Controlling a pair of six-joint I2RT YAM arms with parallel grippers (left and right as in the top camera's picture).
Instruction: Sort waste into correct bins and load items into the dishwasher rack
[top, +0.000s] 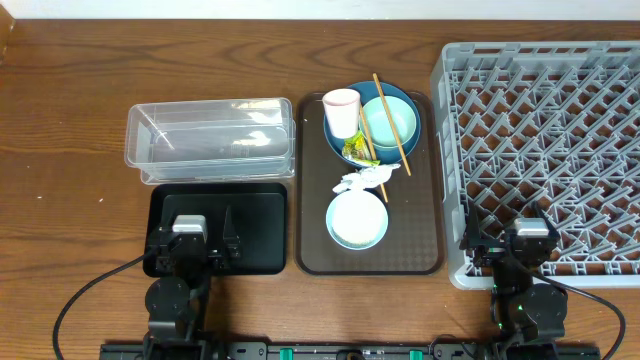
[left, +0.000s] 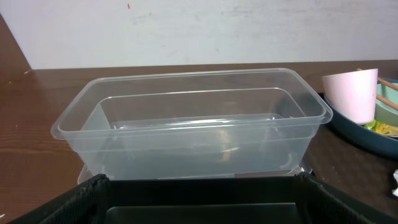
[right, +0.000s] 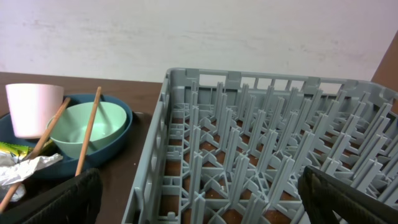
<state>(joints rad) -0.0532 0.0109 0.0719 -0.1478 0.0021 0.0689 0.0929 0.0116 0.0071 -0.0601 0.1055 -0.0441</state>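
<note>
On the brown serving tray (top: 420, 240), a dark blue bowl (top: 397, 94) holds a pink cup (top: 341, 112), a mint bowl (top: 390, 124), two chopsticks (top: 395, 125) and a green-yellow wrapper (top: 356, 150). A crumpled tissue (top: 362, 181) lies below it. Nearer me sits a light blue bowl (top: 357, 220), white inside. The clear tub (top: 210, 135) and black tray (top: 262, 205) are to the left, the grey rack (top: 545, 130) to the right. My left gripper (top: 195, 246) hangs open over the black tray. My right gripper (top: 512, 250) stands open over the rack's near left corner. Both are empty.
The left wrist view faces the clear tub (left: 186, 124), with the pink cup (left: 354, 93) at its right. The right wrist view looks along the rack (right: 249, 143), with the mint bowl (right: 87, 127) and the chopsticks (right: 87, 134) to its left. Brown wooden tabletop surrounds everything.
</note>
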